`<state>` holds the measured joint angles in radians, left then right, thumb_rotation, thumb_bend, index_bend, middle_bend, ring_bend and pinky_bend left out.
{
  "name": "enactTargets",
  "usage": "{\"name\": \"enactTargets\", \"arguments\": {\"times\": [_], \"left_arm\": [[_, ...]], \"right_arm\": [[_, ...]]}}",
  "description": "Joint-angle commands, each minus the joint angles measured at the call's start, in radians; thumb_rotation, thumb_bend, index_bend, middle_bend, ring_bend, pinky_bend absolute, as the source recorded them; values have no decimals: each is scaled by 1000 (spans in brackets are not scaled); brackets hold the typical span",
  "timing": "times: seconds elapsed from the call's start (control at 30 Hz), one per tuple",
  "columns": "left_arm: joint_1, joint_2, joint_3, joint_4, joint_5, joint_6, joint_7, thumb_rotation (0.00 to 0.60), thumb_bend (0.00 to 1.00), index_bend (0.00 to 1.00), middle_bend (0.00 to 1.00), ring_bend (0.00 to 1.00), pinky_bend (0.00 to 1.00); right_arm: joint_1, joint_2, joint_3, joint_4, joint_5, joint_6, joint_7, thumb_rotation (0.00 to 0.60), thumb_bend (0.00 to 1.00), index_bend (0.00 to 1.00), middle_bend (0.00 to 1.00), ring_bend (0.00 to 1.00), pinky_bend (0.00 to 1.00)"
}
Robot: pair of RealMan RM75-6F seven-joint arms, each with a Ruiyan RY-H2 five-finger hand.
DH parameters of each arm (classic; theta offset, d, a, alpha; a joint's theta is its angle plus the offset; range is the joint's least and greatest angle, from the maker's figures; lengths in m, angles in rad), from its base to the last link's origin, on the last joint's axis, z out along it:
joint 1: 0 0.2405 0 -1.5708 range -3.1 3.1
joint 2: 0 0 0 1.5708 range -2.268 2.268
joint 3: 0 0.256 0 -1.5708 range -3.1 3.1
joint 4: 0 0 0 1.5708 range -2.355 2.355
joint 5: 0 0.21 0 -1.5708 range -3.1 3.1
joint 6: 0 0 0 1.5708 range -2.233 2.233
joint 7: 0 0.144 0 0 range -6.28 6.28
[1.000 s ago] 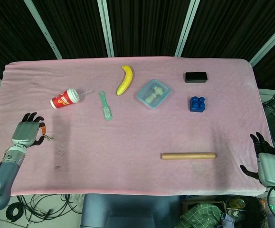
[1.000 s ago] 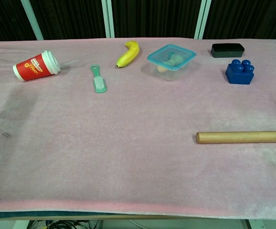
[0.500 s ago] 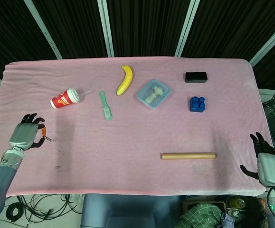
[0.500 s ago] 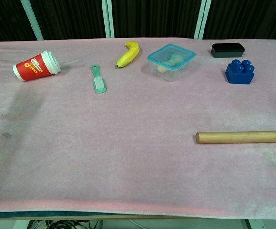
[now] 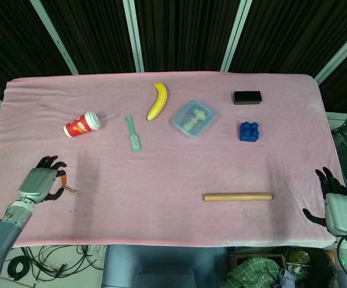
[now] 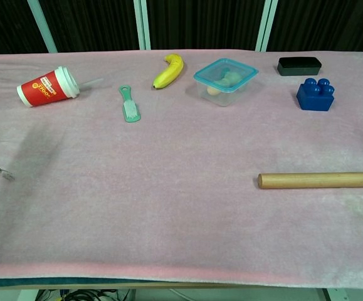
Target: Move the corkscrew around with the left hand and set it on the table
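We see the left robot hand (image 5: pixel 39 183) pinching the corkscrew (image 5: pixel 67 189) near the table's (image 5: pixel 161 174) front left edge. The right robot hand (image 5: pixel 335 204) rests spread, empty. A red cup (image 5: pixel 82 125) and green brush (image 5: pixel 133 133) lie well beyond.

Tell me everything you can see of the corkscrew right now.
The corkscrew is small: an orange handle part and a thin metal spiral. The left hand holds it near the table's front left corner, spiral pointing toward the table's middle. In the chest view only the spiral tip shows at the left edge. Finer detail can't be made out.
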<state>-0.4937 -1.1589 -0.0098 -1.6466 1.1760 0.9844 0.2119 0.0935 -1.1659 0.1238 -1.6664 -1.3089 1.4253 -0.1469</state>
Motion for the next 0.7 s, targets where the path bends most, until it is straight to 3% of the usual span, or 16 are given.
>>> {"name": "enactTargets", "arguments": {"times": [0.03,0.7], "left_arm": [[-3,-10,0,-1,3,-6,5,600,457,587,213,0,0],[-15,-61,-8,26,6,-18,29,600,457,587,213,0,0]], "right_arm": [[0,0,0,0,1,-1,0,600,87,0,0,122,206],[0,1,1,-2,2,-2,3,600,88,0,0,122,206]]}}
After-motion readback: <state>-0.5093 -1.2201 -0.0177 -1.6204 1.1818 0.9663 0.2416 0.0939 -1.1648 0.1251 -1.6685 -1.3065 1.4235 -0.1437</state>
